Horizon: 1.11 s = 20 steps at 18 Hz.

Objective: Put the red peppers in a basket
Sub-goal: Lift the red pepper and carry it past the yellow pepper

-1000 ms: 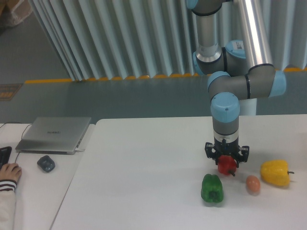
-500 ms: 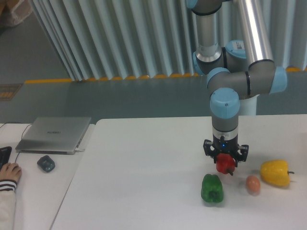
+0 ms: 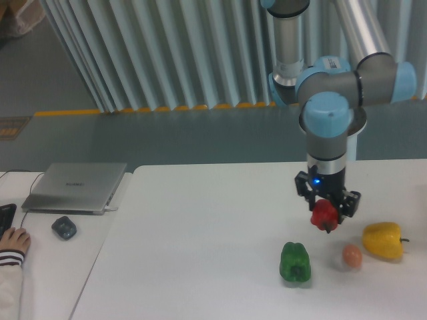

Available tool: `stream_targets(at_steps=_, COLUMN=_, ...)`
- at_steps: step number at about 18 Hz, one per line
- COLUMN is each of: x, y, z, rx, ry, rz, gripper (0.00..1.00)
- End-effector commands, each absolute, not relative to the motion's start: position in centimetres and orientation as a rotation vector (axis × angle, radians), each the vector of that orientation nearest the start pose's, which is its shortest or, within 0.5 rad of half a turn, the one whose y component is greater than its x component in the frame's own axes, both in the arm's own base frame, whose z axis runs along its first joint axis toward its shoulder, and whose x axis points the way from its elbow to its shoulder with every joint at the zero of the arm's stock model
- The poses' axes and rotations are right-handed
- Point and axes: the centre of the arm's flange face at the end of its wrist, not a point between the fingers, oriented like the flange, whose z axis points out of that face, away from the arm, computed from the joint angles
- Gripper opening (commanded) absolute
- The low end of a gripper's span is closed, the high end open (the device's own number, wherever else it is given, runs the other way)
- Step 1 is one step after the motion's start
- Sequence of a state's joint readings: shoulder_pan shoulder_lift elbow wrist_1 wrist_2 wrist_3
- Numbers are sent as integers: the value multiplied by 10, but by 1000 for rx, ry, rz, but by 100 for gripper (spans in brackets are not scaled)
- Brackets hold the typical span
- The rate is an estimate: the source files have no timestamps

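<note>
Behind the white table (image 3: 200, 220) you see a wall of pale vertical slats, a grey floor and a yellow line along its foot. The table fills the lower part of the view, and a second, lower desk surface (image 3: 40, 267) stands at its left side.

Your arm (image 3: 327, 113) comes down from the top right, with grey tubes and light blue joints. Its gripper (image 3: 326, 212) points downward and is clenched on the red pepper (image 3: 324, 215). The pepper hangs between the black fingers (image 3: 347, 202), above the table and not touching it. Its short dark stem points down and a little to the right. A small blue light shows on the wrist just above the gripper.

On the table below, the green pepper (image 3: 295, 261) stands to the lower left of the held pepper. A small orange-pink egg-shaped thing (image 3: 351, 256) lies just right of it, almost under the gripper. The yellow pepper (image 3: 382, 241) lies further right, near the egg-shaped thing but apart from it.

On the left desk you see a closed silver laptop (image 3: 75, 187), a dark computer mouse (image 3: 64, 227) in front of it, and at the edge a person's hand (image 3: 12, 241) with a white sleeve.
</note>
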<state>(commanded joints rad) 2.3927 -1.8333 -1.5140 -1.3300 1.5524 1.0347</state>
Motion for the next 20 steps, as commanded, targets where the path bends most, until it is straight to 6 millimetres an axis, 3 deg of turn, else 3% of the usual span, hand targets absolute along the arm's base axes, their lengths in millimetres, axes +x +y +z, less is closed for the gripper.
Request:
stream_targets(at_steps=2, x=-365, y=487, z=407, rx=-3062, ry=452, rz=51, gripper=37)
stream_targets(at_steps=8, x=-398, y=462, z=402, rx=-2990, ry=862, rz=54, gripper=37)
stream_targets(at_steps=11, x=-430, y=429, z=402, rx=-2929, ry=1073, rz=54, gripper=37)
stream_targets(at_steps=15, x=-458, y=398, z=401, rx=-2873, ry=1234, rz=58, gripper=37)
stream_targets(at_steps=20, x=-505, y=339, z=401, rx=-2753, ry=1514, rz=68, gripper=37)
